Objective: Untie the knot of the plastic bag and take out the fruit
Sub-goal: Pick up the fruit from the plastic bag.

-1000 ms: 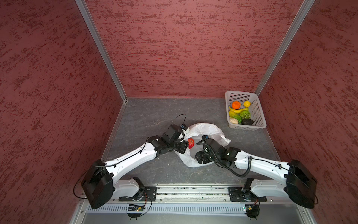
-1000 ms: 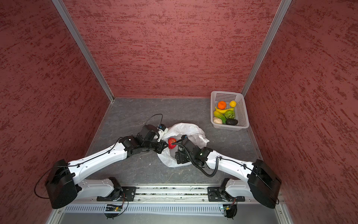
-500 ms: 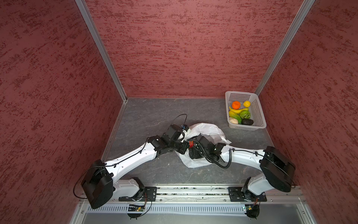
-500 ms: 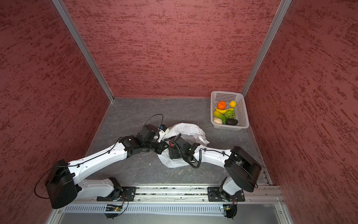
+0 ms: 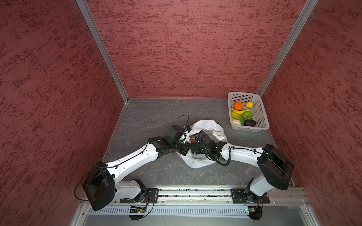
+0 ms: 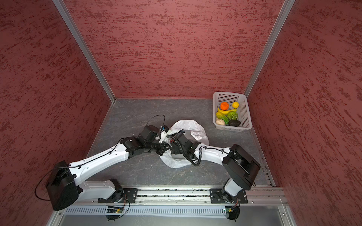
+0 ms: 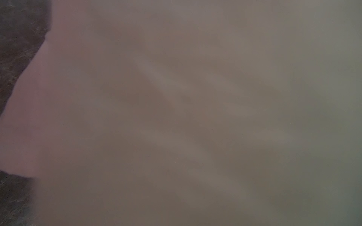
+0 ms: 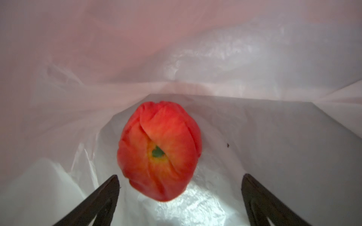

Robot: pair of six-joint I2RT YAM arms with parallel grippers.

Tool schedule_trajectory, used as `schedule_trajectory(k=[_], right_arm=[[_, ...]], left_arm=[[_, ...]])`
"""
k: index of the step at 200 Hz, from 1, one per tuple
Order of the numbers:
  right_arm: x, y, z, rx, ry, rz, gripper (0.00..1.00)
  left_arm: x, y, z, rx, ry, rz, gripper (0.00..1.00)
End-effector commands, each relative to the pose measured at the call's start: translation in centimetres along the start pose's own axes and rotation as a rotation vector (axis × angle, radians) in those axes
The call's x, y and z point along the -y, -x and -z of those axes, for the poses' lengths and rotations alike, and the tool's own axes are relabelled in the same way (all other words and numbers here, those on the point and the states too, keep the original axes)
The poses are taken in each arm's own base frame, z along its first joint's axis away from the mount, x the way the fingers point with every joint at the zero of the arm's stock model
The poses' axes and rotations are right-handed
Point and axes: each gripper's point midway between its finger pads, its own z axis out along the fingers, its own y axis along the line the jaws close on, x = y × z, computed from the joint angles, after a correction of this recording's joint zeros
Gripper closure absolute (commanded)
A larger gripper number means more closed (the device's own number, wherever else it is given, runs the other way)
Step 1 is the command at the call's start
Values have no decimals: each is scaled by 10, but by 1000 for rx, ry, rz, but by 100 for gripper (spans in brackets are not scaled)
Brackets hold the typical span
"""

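Inside the plastic bag [image 8: 274, 137], the right end effector [image 8: 180, 176] is spread wide, red fruit [image 8: 159, 150] loose between its fingertips [image 8: 105, 195]; left end effector [image 5: 187, 147] clenched at the bag's edge

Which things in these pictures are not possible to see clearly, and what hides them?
- Left wrist view: the plastic bag covers the lens; all is blurred.
- Both top views: what the left end effector pinches is too small to tell; the right arm almost hides the red fruit.
- The knot: found in no view.
- Right wrist view: the picture's edge cuts off the right end effector; only its open tips show.
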Motion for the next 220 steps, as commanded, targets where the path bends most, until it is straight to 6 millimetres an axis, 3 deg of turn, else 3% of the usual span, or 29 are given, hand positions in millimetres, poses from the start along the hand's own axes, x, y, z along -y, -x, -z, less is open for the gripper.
schedule_trajectory(k=[1, 21, 59, 119, 135, 165, 220], right_arm=[[-21, 32, -3, 91, 65, -46, 1], [-20, 35, -13, 83, 49, -49, 2], [8, 29, -25, 51, -62, -109, 2], [-2, 41, -40, 49, -27, -79, 2], [-3, 41, -45, 39, -33, -77, 7], [-1, 39, -46, 34, -43, -82, 31], [-4, 33, -35, 9, -15, -80, 43]], left_arm=[[3, -7, -3, -24, -32, -25, 100], [5, -11, -3, -35, -46, -35, 100], [3, -21, -5, -60, -52, -35, 100], [3, -22, -9, -59, -71, -34, 100], [4, -21, -9, -57, -70, -37, 100], [1, -22, -9, -57, -63, -31, 100], [-7, -18, -11, -47, -34, -6, 100]])
